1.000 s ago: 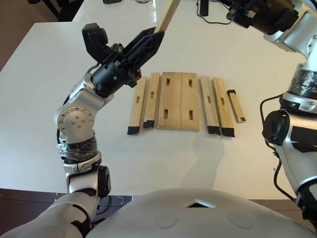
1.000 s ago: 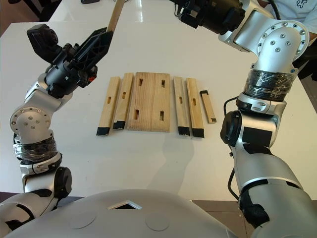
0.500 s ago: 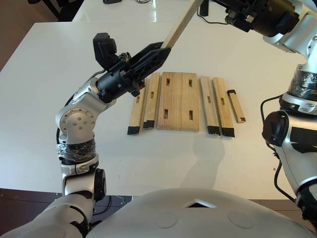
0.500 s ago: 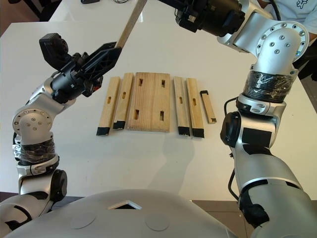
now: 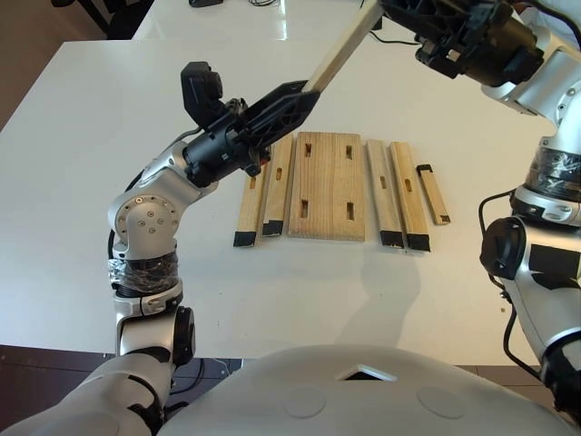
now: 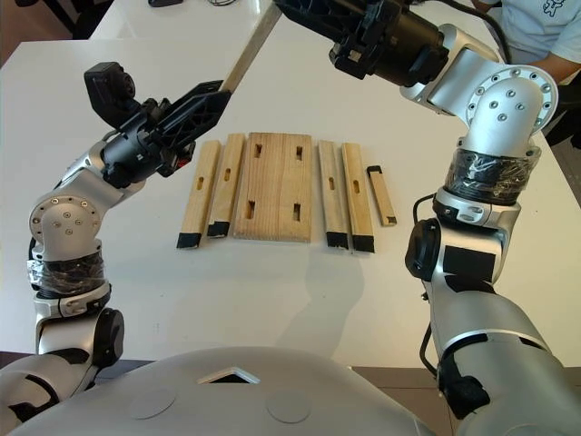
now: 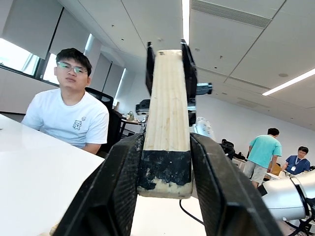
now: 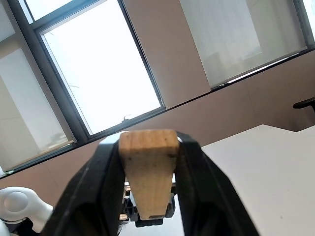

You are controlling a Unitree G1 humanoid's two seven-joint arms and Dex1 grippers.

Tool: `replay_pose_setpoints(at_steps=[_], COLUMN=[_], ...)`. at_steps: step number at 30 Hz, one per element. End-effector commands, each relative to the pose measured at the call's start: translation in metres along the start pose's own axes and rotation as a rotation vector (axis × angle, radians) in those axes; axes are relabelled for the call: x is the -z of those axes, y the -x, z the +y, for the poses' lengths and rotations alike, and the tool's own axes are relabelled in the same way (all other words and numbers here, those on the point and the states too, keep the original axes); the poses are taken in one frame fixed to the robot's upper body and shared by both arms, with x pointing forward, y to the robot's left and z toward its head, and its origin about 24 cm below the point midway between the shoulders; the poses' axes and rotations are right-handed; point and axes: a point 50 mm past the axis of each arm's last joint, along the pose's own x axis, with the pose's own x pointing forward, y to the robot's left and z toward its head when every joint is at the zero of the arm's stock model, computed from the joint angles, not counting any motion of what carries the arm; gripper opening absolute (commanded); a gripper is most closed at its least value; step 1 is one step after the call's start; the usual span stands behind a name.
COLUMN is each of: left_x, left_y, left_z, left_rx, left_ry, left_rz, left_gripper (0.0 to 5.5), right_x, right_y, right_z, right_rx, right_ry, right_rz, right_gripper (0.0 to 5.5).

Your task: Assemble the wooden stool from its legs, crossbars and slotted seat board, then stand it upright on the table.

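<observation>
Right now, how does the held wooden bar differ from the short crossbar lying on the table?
The held bar hangs tilted in the air, its ends clamped by the left end effector and right end effector; the short crossbar lies flat, untouched. The held bar looks longer. Both are pale wood with a black end.

No writing, number or label could be read on the leg (image 5: 340, 53), the seat board (image 5: 327, 186) or the worktop (image 5: 109, 118).
</observation>
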Motion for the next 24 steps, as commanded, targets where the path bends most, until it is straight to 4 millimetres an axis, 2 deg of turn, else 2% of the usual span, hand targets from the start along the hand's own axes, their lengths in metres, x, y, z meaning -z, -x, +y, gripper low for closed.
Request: replay_pose_setpoints(at_steps=[1,4,6,8,10,12,15,17,19,21,24], left_x=[0.016,0.031,0.04,0.045,0.044,0.039,0.029,0.029,0.037,0.044,0.054], left_y=[0.012,0.031,0.043,0.049,0.048,0.032,-0.012,-0.04,-0.064,-0.076,-0.077], left_z=[0.021,0.029,0.03,0.029,0.029,0.031,0.04,0.046,0.051,0.055,0.063], left_rx=[-0.207,-0.286,-0.341,-0.396,-0.47,-0.545,-0.699,-0.799,-0.874,-0.926,-1.008], left_ry=[-0.066,-0.189,-0.252,-0.285,-0.33,-0.382,-0.381,-0.338,-0.343,-0.412,-0.441], left_rz=[0.135,0.296,0.361,0.361,0.307,0.212,-0.028,-0.143,-0.164,-0.158,-0.134], left_gripper=[2.42,2.43,2.43,2.43,2.43,2.43,2.43,2.43,2.43,2.43,2.43], right_x=[-0.001,-0.006,-0.008,-0.005,0.0,0.0,0.006,0.012,0.014,0.018,0.029], right_y=[-0.002,0.003,0.014,0.03,0.051,0.068,0.087,0.1,0.109,0.114,0.12], right_z=[0.001,-0.01,-0.021,-0.032,-0.04,-0.044,-0.043,-0.043,-0.046,-0.05,-0.056], right_rx=[0.017,0.127,0.207,0.276,0.324,0.343,0.286,0.238,0.208,0.173,0.129], right_ry=[0.066,0.173,0.27,0.39,0.49,0.533,0.558,0.588,0.563,0.535,0.537], right_rz=[0.007,0.022,0.078,0.196,0.355,0.46,0.623,0.738,0.785,0.811,0.851], right_gripper=[1.3,1.3,1.3,1.3,1.3,1.3,1.3,1.3,1.3,1.3,1.3])
